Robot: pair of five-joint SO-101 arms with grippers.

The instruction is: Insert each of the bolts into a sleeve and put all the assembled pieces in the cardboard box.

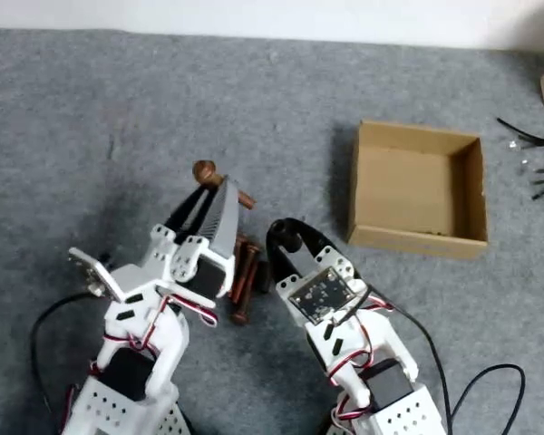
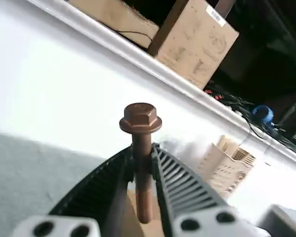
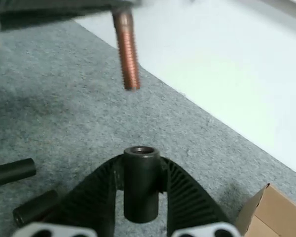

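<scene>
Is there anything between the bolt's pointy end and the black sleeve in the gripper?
Nothing. In the right wrist view the gap between the bolt and the sleeve is bare, with just grey carpet behind.

No text, number or sign is legible. The white label (image 2: 215,15) on the shelf carton (image 2: 195,47) cannot be made out.

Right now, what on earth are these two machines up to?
Two robot arms are pairing bolts with sleeves. The left end effector grips a copper bolt by its shank. The right end effector holds a dark sleeve. The bolt's tip is apart from the sleeve, so nothing is joined yet. On the grey carpet lie spare bolts and loose sleeves, and the cardboard box holds no finished piece.
</scene>
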